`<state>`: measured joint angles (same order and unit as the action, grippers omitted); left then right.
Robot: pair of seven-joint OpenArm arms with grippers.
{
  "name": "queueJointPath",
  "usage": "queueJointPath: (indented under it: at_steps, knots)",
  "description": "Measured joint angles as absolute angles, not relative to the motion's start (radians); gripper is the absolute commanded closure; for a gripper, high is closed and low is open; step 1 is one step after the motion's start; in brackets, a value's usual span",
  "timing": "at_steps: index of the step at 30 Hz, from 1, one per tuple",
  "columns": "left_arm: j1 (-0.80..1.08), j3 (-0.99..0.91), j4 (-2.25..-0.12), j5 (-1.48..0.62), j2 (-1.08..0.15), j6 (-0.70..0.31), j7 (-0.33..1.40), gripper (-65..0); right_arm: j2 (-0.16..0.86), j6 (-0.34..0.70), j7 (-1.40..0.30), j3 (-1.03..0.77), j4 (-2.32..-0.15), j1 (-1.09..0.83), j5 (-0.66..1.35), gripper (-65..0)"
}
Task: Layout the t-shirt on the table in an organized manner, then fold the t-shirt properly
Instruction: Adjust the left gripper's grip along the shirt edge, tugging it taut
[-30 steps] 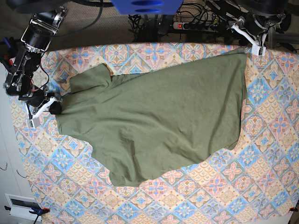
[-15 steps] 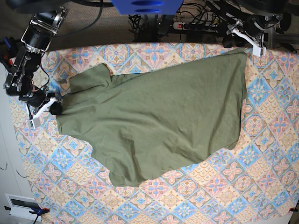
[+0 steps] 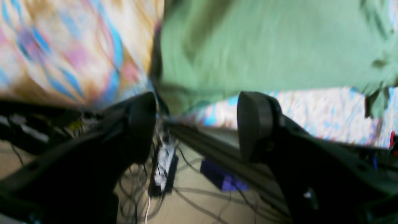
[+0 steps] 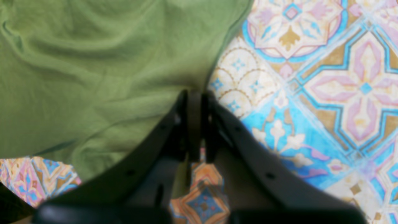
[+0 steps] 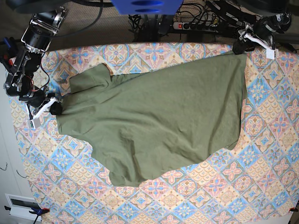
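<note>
The olive-green t-shirt (image 5: 159, 116) lies spread and slightly wrinkled across the table (image 5: 261, 154) in the base view, one sleeve pointing to the back left. My right gripper (image 5: 52, 107) is at the shirt's left edge. In the right wrist view its jaws are shut (image 4: 194, 96) on the t-shirt (image 4: 93, 68) hem, well above the table (image 4: 311, 93). My left gripper (image 5: 253, 43) hovers at the table's back right edge, just beyond the shirt's far corner. In the blurred left wrist view it is open (image 3: 197, 124), with nothing between its fingers (image 3: 255, 124) and the t-shirt (image 3: 264, 46) ahead.
A power strip (image 5: 196, 25) and tangled cables lie on the floor behind the table. A blue part (image 5: 147, 5) hangs over the back middle. A white box (image 5: 21, 205) stands off the front left corner.
My left gripper has shifted a little to the right along the back edge, towards the shirt's corner. The shirt and my right gripper stay put.
</note>
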<state>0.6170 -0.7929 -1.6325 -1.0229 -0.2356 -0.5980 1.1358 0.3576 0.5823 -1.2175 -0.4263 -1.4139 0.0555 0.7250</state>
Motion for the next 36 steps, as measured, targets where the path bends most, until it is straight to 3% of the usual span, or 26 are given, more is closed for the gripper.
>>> queueJointPath:
  at_steps: [14, 21, 31, 36]
  knots:
    - [0.556, -0.741, -1.599, -0.984, -0.229, -0.597, 1.168, -39.0, 0.357, 0.582, -1.218, -0.426, -1.414, 0.055, 0.722, -1.1]
    - [0.563, -0.741, -1.570, -0.979, -0.233, -0.596, 1.158, -18.6, 0.355, 0.582, -1.217, -0.426, -1.414, 0.056, 0.722, -1.1]
    - [0.583, -0.741, -1.543, -0.981, -0.233, -0.596, 1.159, 0.0, 0.355, 0.582, -1.219, -0.426, -1.414, 0.055, 0.722, -1.1]
    - [0.576, -0.741, -1.524, -0.996, -0.236, -0.599, 1.153, 0.0, 0.355, 0.582, -1.218, -0.426, -1.414, 0.055, 0.722, -1.1]
